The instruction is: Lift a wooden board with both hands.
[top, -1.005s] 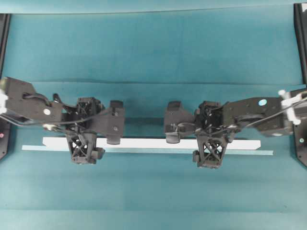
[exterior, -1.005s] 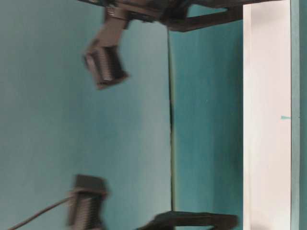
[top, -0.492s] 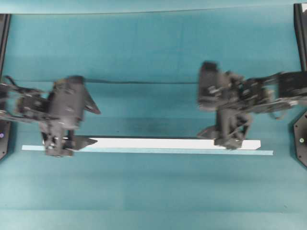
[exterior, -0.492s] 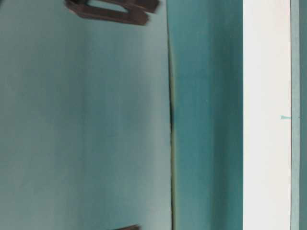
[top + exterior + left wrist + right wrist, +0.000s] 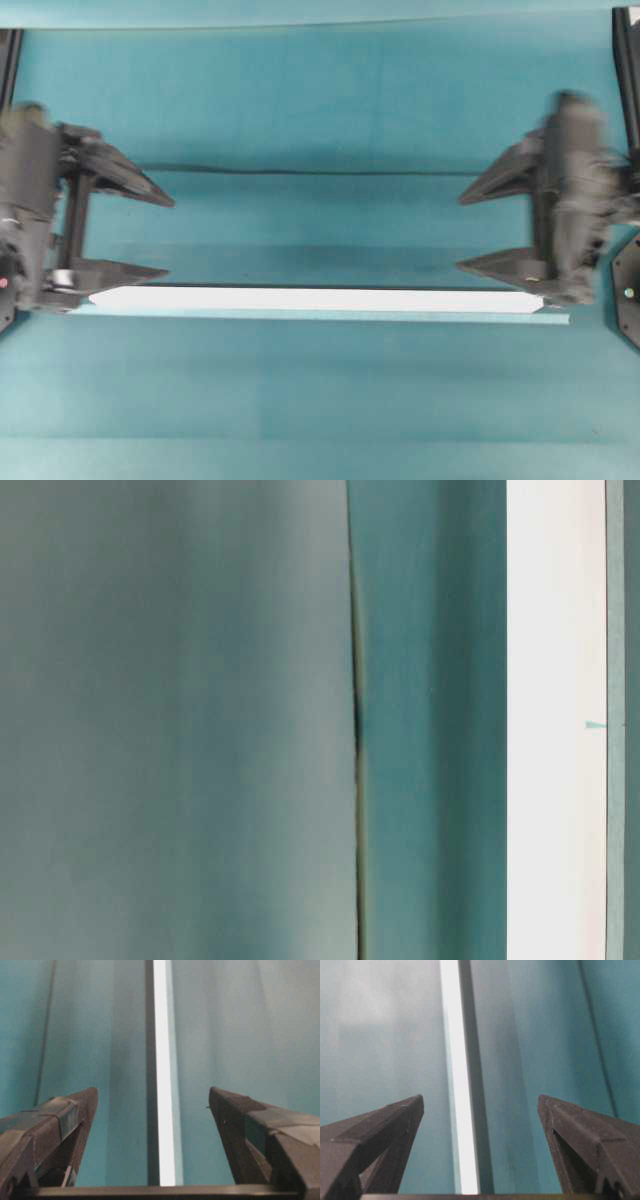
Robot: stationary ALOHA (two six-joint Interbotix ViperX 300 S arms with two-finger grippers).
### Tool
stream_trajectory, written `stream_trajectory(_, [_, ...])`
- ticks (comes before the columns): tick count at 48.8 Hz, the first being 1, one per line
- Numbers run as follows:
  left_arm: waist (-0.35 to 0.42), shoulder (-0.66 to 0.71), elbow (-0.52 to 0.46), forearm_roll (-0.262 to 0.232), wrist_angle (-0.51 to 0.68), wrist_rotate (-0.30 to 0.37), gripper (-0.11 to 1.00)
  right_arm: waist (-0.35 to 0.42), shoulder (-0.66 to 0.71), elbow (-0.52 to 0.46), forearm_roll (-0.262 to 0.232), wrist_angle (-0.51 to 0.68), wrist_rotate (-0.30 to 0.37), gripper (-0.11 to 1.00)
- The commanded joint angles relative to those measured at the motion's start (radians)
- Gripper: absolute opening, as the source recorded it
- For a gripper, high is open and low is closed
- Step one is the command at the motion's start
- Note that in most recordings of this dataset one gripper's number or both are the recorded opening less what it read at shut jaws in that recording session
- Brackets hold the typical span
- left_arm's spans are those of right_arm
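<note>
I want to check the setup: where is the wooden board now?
In the overhead view, the wooden board lies flat across the table's middle, beside the tape line, between both open grippers.

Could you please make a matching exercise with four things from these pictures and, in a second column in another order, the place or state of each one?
Things:
1. wooden board
2. left gripper
3. right gripper
4. tape line

Places or states:
A. open, at the right end of the board in the overhead view
B. white, lying flat across the table
C. pale teal, thin, alongside the board's near edge
D. open, at the left end of the board in the overhead view

Pairs: 1-B, 2-D, 3-A, 4-C
</note>
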Motion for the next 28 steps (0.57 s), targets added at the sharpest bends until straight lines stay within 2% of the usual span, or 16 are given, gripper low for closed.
stream_trajectory(1, [-0.006, -0.031, -0.017, 0.003, -0.023, -0.002, 0.95, 0.003, -0.051, 0.003, -0.002, -0.014, 0.0, 0.94])
stream_trajectory(12, [-0.012, -0.072, -0.015, 0.003, -0.049, -0.003, 0.94, 0.003, -0.164, 0.009, -0.002, -0.012, 0.0, 0.94])
stream_trajectory(28, [-0.012, -0.112, -0.014, 0.003, -0.095, -0.005, 0.94, 0.003, -0.225, 0.021, -0.002, -0.012, 0.003, 0.94])
